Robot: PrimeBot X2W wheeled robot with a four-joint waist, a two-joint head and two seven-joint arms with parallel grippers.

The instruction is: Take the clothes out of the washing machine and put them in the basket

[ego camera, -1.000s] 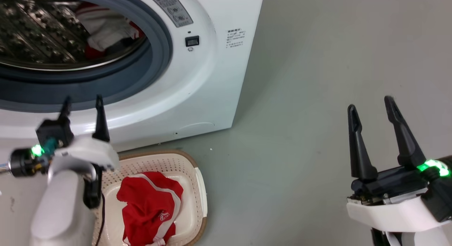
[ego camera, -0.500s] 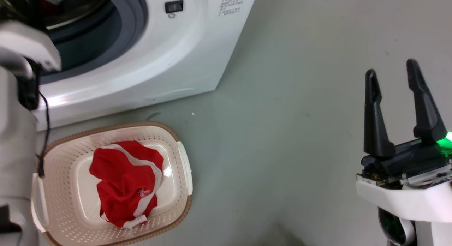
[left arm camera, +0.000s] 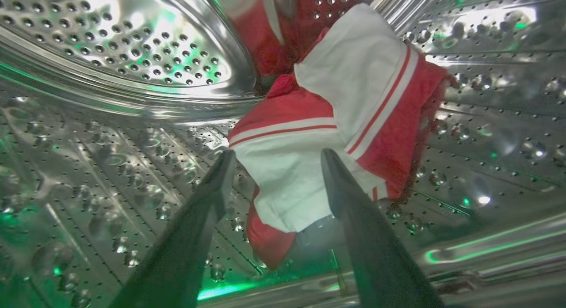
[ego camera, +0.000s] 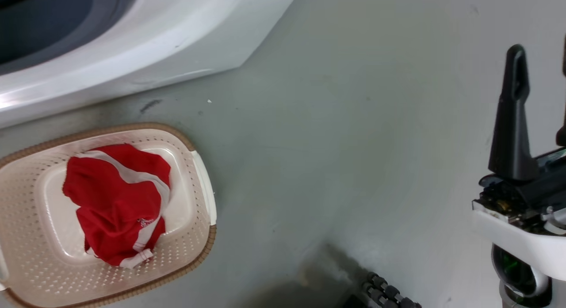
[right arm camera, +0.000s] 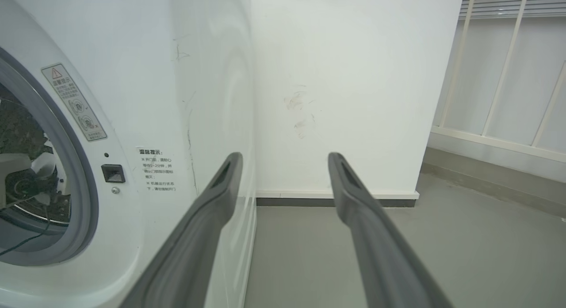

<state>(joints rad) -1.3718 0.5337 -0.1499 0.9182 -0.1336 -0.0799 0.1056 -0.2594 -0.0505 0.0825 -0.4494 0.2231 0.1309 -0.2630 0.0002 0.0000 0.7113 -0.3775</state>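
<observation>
Red-and-white clothes (left arm camera: 336,122) just beyond parted left tool (left arm camera: 276,154)

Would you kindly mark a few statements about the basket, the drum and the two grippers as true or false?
1. A red garment with white stripes lies in the basket. True.
2. The drum holds no clothes. False: a red-and-white garment lies inside it.
3. The left gripper is open inside the drum, pointing at that garment. True.
4. The right gripper is clamped on a piece of clothing. False: it is open with nothing between its fingers, out beside the washing machine.
5. The basket stands on top of the washing machine. False: it sits on the floor in front of the machine.
</observation>
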